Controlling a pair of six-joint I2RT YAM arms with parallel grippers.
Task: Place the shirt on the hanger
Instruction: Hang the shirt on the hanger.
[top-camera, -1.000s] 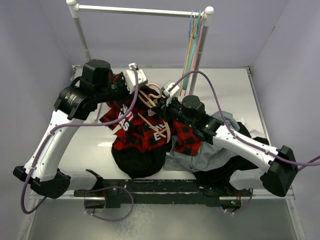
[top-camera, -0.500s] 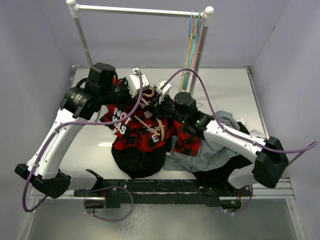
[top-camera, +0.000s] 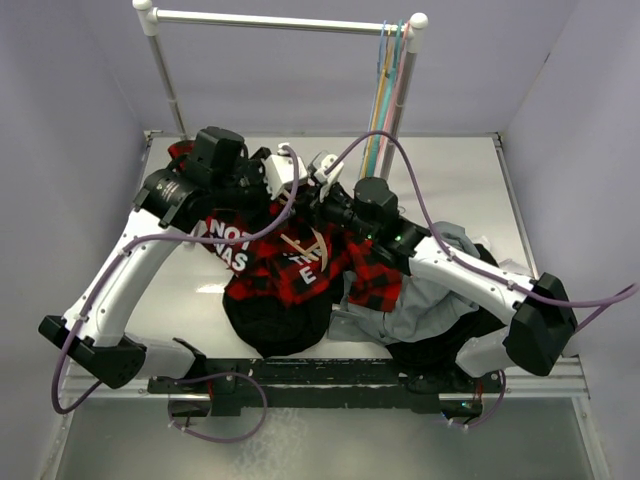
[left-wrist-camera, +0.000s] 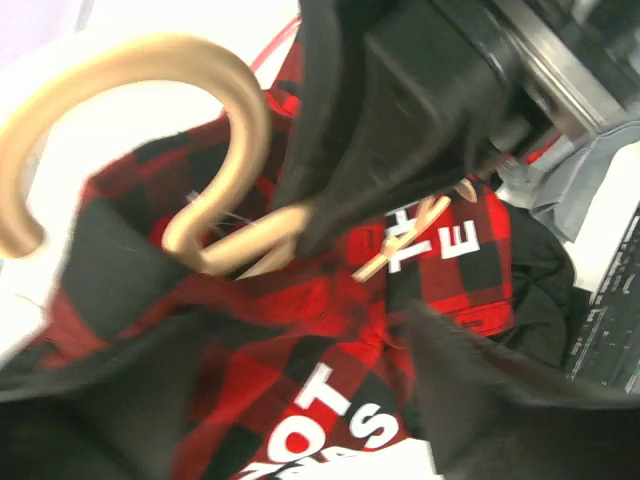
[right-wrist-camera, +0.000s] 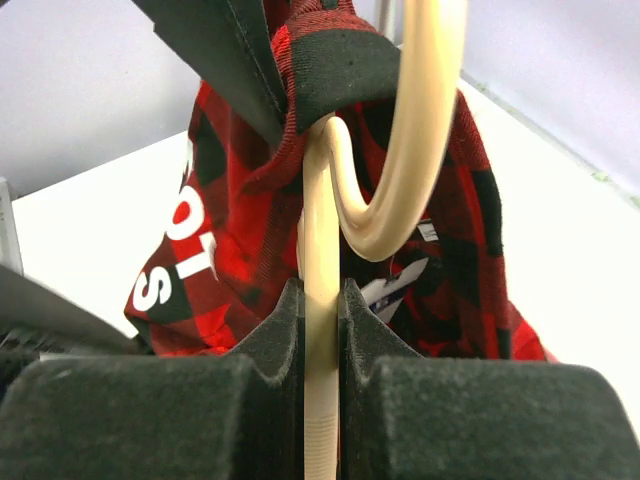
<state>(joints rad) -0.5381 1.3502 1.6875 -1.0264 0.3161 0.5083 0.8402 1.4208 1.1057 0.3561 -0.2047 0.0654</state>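
The red-and-black plaid shirt (top-camera: 265, 268) lies bunched mid-table, white lettering up. Its collar is lifted around the neck of the tan hanger (top-camera: 300, 243). My right gripper (right-wrist-camera: 320, 300) is shut on the hanger's stem (right-wrist-camera: 320, 380) just below the hook (right-wrist-camera: 415, 150). In the top view it (top-camera: 322, 195) sits at the shirt's far edge. My left gripper (top-camera: 290, 172) is just left of it, jaws apart over the collar. In the left wrist view its blurred fingers (left-wrist-camera: 500, 400) straddle the shirt (left-wrist-camera: 300, 330), with the hook (left-wrist-camera: 235, 100) above. The hanger's arms are in plain view over the cloth.
A white rail (top-camera: 280, 20) spans the back, with coloured hangers (top-camera: 385, 90) hanging at its right post. A grey garment (top-camera: 425, 300) and a black garment (top-camera: 275, 325) lie beside and under the shirt, near the arm bases.
My left gripper has opened and let go of the collar while moving down a little. The right gripper carried the hanger slightly left and farther back, and the shirt moved with it.
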